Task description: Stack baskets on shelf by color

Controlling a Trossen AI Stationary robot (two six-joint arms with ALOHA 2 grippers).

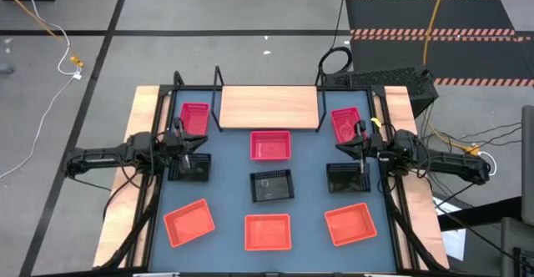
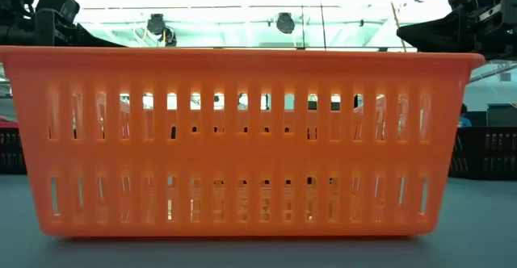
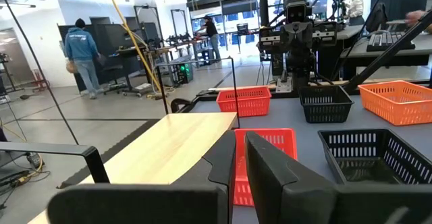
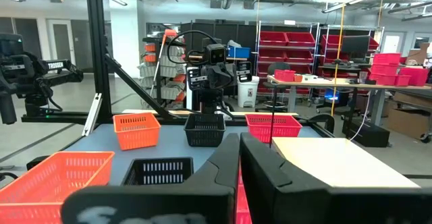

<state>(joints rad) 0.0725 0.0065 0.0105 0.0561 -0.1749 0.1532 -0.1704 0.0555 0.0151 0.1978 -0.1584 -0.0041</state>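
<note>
You see the light wooden shelf (image 1: 269, 108) bare; all nine perforated plastic baskets (image 1: 271, 144) remain unstacked. Both tools' (image 3: 239, 158) (image 4: 238, 158) fingers narrow, empty.

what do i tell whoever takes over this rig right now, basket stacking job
Left claw: shut, empty, by the left black basket.
Right claw: shut, empty, by the right black basket.
Shelf: no basket on it.
Baskets all sit singly on the table: three pink baskets nearest the shelf, the middle black basket at the centre, three orange baskets along the front.
Done: nothing stacked yet.
Left: all nine onto the shelf, one stack per colour.
</note>
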